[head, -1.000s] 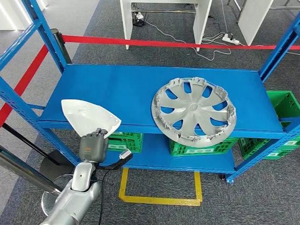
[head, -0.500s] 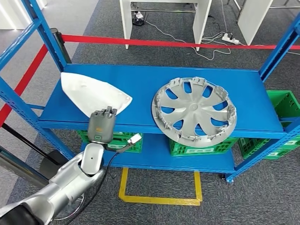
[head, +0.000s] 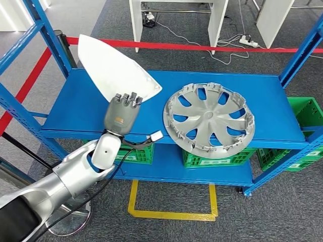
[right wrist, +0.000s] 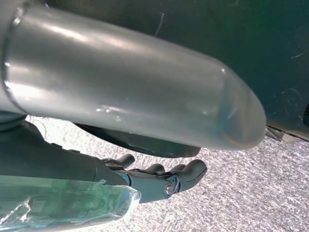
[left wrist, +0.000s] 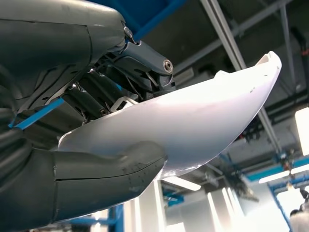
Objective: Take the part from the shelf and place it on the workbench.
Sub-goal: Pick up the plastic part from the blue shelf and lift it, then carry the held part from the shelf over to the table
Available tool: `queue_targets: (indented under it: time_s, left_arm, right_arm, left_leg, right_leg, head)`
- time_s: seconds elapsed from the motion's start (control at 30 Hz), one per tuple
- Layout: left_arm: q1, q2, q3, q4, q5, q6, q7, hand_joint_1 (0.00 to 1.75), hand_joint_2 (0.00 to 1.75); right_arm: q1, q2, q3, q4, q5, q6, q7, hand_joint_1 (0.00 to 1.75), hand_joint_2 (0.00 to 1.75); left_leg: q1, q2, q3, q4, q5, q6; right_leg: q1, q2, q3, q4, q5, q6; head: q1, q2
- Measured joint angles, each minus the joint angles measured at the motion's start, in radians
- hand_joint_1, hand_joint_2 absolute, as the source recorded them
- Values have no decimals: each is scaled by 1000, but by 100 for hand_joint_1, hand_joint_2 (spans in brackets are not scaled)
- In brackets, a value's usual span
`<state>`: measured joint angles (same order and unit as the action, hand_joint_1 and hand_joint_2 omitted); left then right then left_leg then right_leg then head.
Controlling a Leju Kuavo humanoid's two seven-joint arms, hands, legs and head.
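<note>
Over the left half of the blue shelf (head: 95,113), the white shell part (head: 110,70) is off the board and tilted, pointed end toward the upright post (head: 53,38), broad end toward the shelf's middle. The left hand (head: 121,115) grips it at the near edge: dark fingers (head: 129,98) over the top face, the thick thumb (left wrist: 120,166) pressing the underside, as the left wrist view shows.

Handling, judged from shape and finish: thin moulded plastic cover, light, stiff enough to hold its curve with most of its length unsupported beyond the hand. Surface is glossy and smooth, so likely slippery under the finger pads. With the grip at one edge, the far end acts as a lever; a quick swing could rotate the part in the hand. A hold nearer the middle of the long edge would balance better. Thin rim may chip or scuff if knocked on the post or the shelf frame.

Further right, a silver wheel cover (head: 208,120) lies flat on the same board, well apart from the held part. Green crates (head: 213,159) sit on the level below.

The right hand (right wrist: 160,179) hangs above grey carpet (right wrist: 236,193), fingers loosely extended and apart, holding nothing.
</note>
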<state>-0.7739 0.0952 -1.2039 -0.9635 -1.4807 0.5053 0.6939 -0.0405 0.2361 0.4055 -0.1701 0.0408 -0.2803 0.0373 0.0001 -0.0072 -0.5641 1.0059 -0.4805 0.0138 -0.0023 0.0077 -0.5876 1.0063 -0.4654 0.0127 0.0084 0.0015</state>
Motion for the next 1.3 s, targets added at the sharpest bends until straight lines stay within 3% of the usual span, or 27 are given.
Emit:
queue_targets:
  time_s: [0.47,0.67,0.93,1.13,1.3]
  left_arm:
    - [-8,12,-10,-28,0,24,0,175,175]
    - [44,17,11,-36,0,113,0,175,175]
    - [121,70,66,-99,0,123,1,175,175]
    - [137,98,76,-121,0,120,1,175,175]
    - [141,109,76,-122,0,120,1,175,175]
  right_arm:
    - [0,0,0,0,2,-5,0,0,0]
    - [0,0,0,0,8,-6,-2,0,0]
    - [0,0,0,0,18,0,-7,0,0]
    - [0,0,0,0,21,3,-7,0,0]
    - [0,0,0,0,22,4,-7,0,0]
  left_leg:
    - [0,0,0,0,0,0]
    - [0,0,0,0,0,0]
    - [0,0,0,0,0,0]
    - [-3,0,0,2,-1,1]
    - [-10,0,-1,4,-1,9]
  right_leg:
    - [0,0,0,0,0,0]
    - [0,0,0,0,0,0]
    - [0,0,0,0,0,0]
    - [-3,0,0,-1,1,1]
    - [-10,0,0,-2,5,8]
  head:
    - [0,0]
    - [0,0]
    - [0,0]
    - [0,0]
    - [0,0]
